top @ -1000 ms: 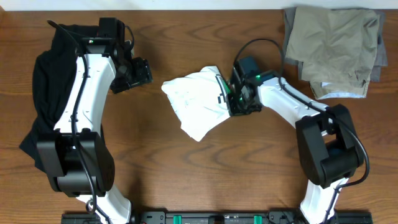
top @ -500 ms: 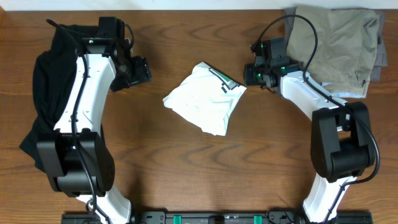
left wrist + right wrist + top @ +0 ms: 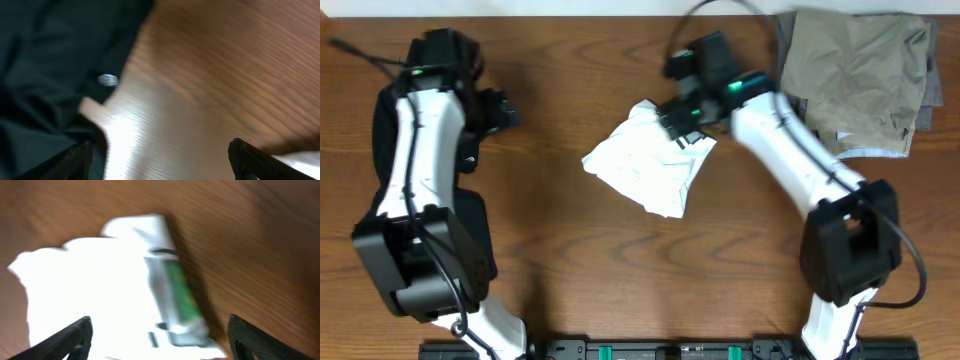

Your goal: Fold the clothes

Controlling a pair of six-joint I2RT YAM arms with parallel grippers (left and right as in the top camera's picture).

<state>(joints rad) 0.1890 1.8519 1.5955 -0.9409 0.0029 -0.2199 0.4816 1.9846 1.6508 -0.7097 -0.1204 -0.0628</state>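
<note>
Shirt [image 3: 645, 165] is lying diagonally, label end under spread right claw [image 3: 678, 112] (khakis [image 3: 860, 75] beyond); left claw [image 3: 502, 108] is gaping by black cloth [image 3: 45, 60].

Left arm [image 3: 412, 150] & right arm [image 3: 790, 150] — white shells w/ black joints, black cables, green lights nr wrists.

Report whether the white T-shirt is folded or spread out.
Folded, though roughly: the white T-shirt lies as a small layered bundle on the table, with uneven edges, not laid out flat at full size.
</note>
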